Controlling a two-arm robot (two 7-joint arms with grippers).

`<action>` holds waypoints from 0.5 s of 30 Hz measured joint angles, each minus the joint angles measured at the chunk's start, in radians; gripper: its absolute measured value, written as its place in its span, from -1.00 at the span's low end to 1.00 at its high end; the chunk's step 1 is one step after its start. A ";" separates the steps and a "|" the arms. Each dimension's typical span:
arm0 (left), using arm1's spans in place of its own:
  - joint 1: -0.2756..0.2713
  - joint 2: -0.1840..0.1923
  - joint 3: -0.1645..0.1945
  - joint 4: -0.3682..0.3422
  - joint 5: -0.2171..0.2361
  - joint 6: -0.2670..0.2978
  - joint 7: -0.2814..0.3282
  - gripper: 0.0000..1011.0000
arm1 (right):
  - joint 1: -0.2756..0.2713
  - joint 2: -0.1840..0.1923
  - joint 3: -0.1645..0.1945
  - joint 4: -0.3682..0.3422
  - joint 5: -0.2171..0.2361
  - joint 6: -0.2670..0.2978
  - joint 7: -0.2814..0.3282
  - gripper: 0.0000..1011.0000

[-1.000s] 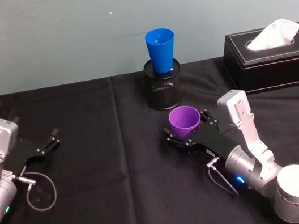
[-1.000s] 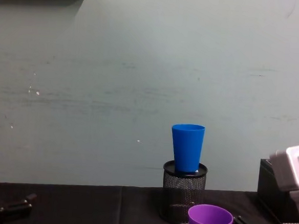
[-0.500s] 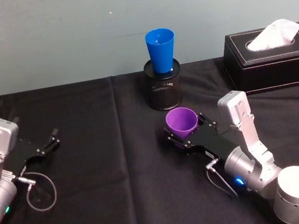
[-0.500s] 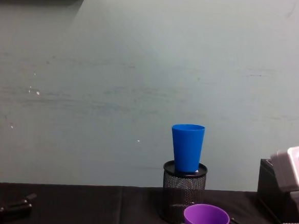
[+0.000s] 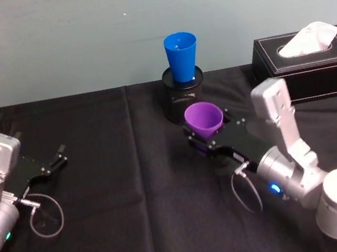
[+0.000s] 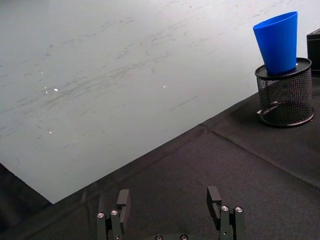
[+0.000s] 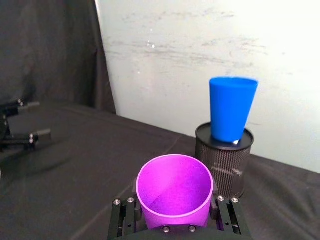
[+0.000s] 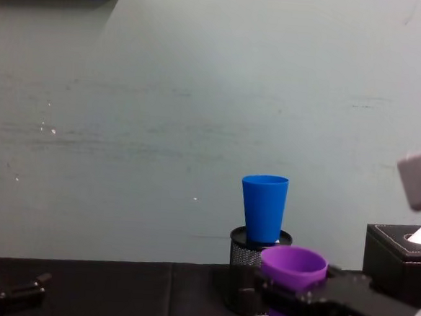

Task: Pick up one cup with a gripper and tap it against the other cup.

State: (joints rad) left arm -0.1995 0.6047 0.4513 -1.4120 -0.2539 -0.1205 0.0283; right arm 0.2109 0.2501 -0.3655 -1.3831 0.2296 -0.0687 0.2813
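The purple cup (image 5: pixel 204 119) is held upright off the black table, with my right gripper (image 5: pixel 208 137) shut around its middle. In the right wrist view the purple cup (image 7: pixel 175 192) sits between the two black fingers (image 7: pixel 122 217). The blue cup (image 5: pixel 182 56) stands upright on a black mesh holder (image 5: pixel 178 105) just behind it, with a gap between the cups. In the chest view the purple cup's (image 8: pixel 294 267) rim is level with the holder's rim, below most of the blue cup (image 8: pixel 263 209). My left gripper (image 5: pixel 55 163) rests open at the far left.
A black tissue box (image 5: pixel 307 64) stands at the back right, close to my right arm. A cable loop (image 5: pixel 45 218) lies by my left arm. A pale wall runs close behind the table's far edge. Black cloth lies open between the arms.
My right gripper has lifted the purple cup off the table and carried it a little towards the mesh holder and the blue cup. The left arm has not moved.
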 joint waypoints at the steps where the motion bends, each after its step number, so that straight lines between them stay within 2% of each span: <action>1: 0.000 0.000 0.000 0.000 0.000 0.000 0.000 0.98 | -0.002 0.001 0.005 -0.015 0.002 0.015 0.000 0.45; 8: 0.000 0.000 0.000 0.000 0.000 0.000 0.000 0.98 | -0.007 0.005 0.046 -0.092 0.066 0.153 0.027 0.45; 15: 0.000 0.000 0.000 0.000 0.000 0.000 0.000 0.98 | 0.005 0.018 0.052 -0.130 0.093 0.220 0.032 0.45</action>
State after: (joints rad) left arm -0.1995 0.6047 0.4514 -1.4120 -0.2539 -0.1205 0.0283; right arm 0.2155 0.2679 -0.3136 -1.5133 0.3228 0.1515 0.3133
